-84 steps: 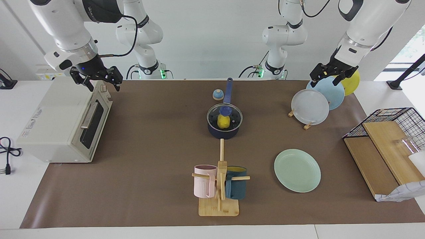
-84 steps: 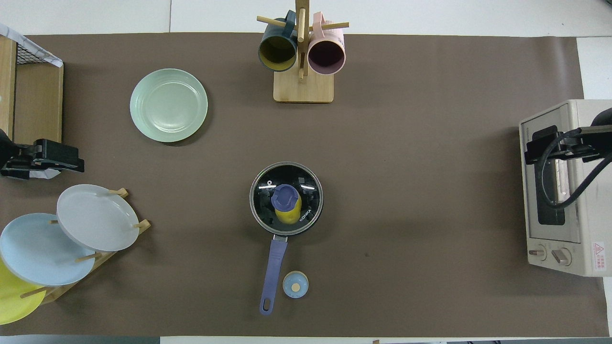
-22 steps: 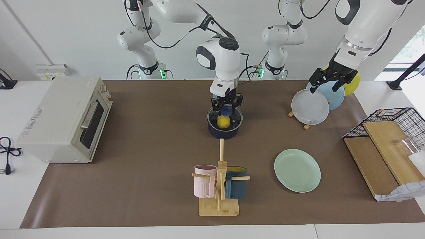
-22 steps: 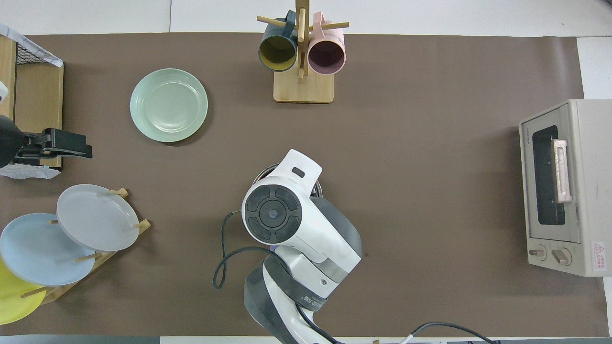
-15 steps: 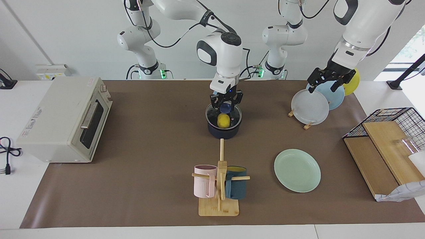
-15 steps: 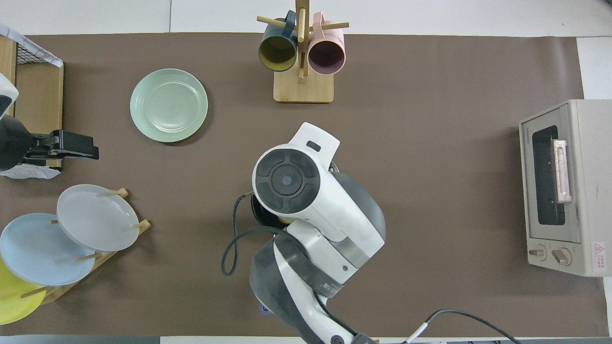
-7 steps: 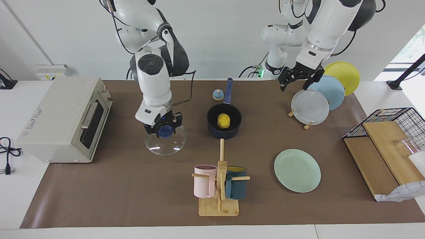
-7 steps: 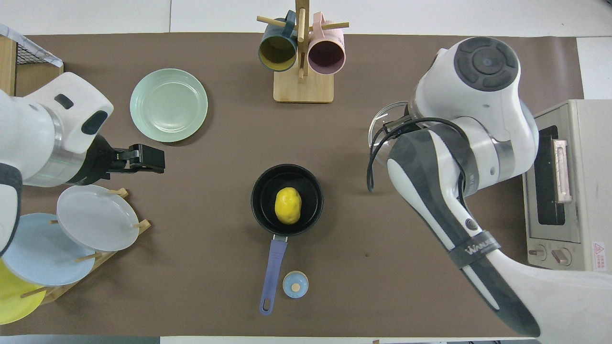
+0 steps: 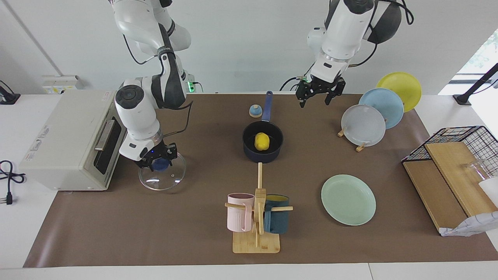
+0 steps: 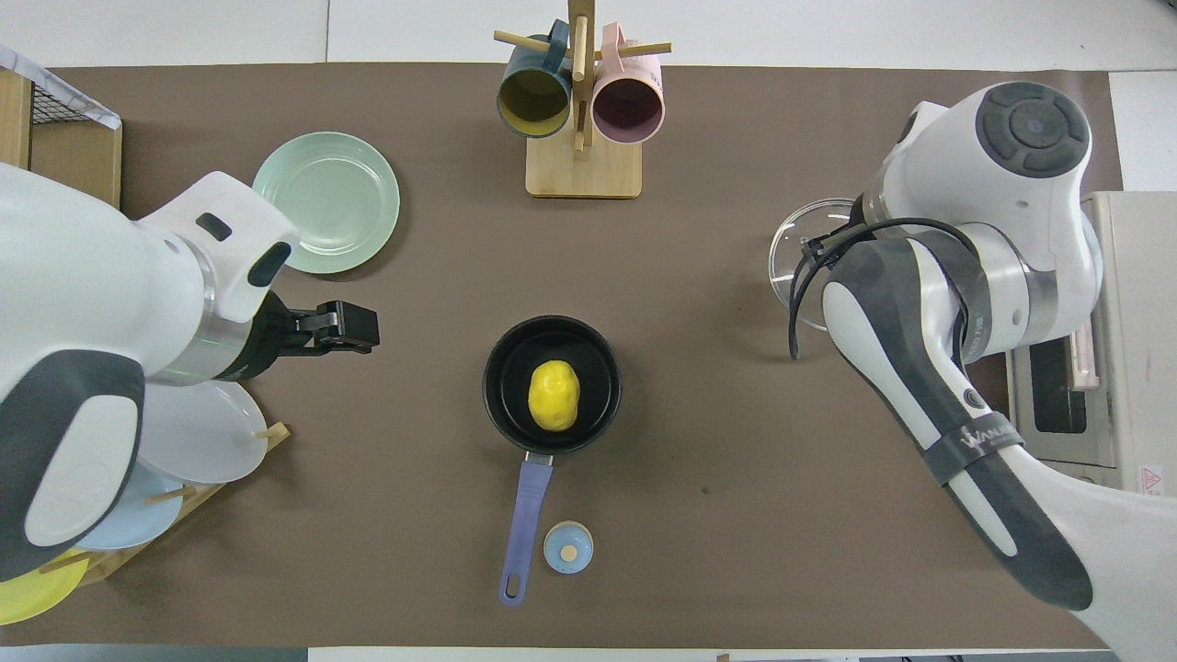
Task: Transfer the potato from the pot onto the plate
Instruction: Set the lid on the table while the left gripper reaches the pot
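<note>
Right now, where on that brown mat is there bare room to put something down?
Bare mat lies between the dark blue pot and the mint-green plate, and between the wooden mug stand and the white toaster oven. It is crowded beside the oven, where the right gripper holds the glass lid.

In the overhead view the right arm's white wrist covers most of the clear glass lid point(image 10: 798, 248), the right gripper on its knob, and part of the cream toaster oven point(image 10: 1126, 368) at the table's edge. The left arm's bulk hides a small part of the wooden plate rack point(image 10: 198, 432), and one edge of the mint-green round plate point(image 10: 336, 202).
</note>
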